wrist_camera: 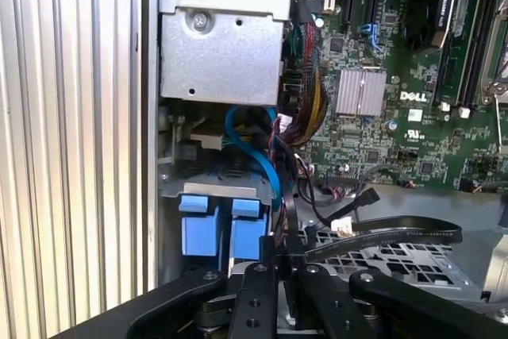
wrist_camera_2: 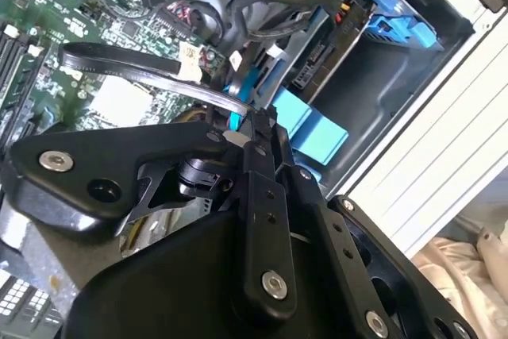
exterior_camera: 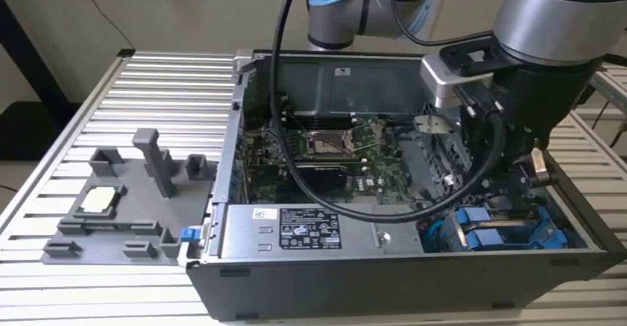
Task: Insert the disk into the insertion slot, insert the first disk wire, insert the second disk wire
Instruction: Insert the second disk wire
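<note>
Inside the open case (exterior_camera: 294, 227), near the corner bay, my claw (wrist_camera: 287, 263) is pinched together on a black wire (wrist_camera: 373, 236). Just beyond it I see the disk (wrist_camera: 213, 228), its blue carrier seated in the bay, with a blue cable (wrist_camera: 258, 156) curving above toward the motherboard (wrist_camera: 397, 101).

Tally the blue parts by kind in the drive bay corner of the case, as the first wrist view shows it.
blue carrier tabs: 2
blue cable: 1
Total: 3
</note>
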`<state>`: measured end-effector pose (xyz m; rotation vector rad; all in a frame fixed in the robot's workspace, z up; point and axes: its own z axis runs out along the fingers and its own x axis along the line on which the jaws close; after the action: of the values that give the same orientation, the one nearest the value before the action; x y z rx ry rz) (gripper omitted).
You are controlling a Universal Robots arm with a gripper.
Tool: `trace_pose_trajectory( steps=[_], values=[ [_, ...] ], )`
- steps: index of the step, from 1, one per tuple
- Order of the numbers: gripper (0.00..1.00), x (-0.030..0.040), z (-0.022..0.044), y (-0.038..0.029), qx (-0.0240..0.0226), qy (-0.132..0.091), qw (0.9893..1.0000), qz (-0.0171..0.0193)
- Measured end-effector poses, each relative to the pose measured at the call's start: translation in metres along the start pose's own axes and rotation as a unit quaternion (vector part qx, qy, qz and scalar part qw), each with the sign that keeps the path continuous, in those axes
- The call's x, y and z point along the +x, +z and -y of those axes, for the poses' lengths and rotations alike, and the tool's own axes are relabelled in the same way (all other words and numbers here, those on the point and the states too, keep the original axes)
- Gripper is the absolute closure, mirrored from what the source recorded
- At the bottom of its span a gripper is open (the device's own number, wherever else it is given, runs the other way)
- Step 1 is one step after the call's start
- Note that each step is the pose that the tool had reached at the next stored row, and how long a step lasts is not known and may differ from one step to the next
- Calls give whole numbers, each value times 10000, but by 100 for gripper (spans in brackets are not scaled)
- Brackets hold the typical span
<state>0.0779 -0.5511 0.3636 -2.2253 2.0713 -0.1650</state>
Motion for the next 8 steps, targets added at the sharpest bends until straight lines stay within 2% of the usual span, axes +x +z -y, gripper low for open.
trace_pose_trajectory(
  steps=[4,8],
  values=[
    [84,27,65,10,-41,0,10000,3],
    [84,45,147,22,-118,0,9999,9]
  ],
)
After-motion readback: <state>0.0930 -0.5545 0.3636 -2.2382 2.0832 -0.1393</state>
